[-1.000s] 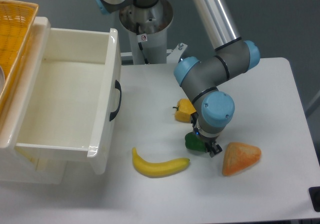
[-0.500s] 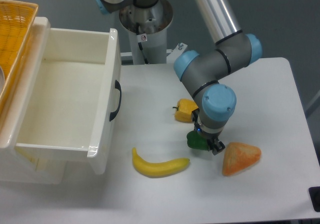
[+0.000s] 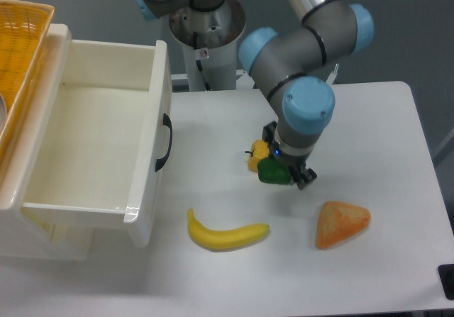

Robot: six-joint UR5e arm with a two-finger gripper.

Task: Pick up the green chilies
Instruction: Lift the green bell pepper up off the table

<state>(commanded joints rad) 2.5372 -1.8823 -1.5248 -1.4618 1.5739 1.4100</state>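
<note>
The green chilies [image 3: 272, 171] are a small dark green glossy toy pepper. My gripper [image 3: 284, 171] is shut on it and holds it above the white table, in front of the yellow pepper-like piece [image 3: 257, 155]. The fingers are mostly hidden under the blue wrist joint and the pepper; one black fingertip [image 3: 306, 179] shows at the right. The pepper partly hides the yellow piece.
A yellow banana [image 3: 225, 235] lies at the front centre. An orange wedge [image 3: 341, 223] lies at the front right. An open white drawer [image 3: 145, 154] stands at the left, with a yellow basket [image 3: 18, 47] behind it. The arm's base [image 3: 206, 33] stands at the back.
My gripper has risen and moved back with the green pepper, which has left the table. The arm's elbow has swung upward. The other items have not moved.
</note>
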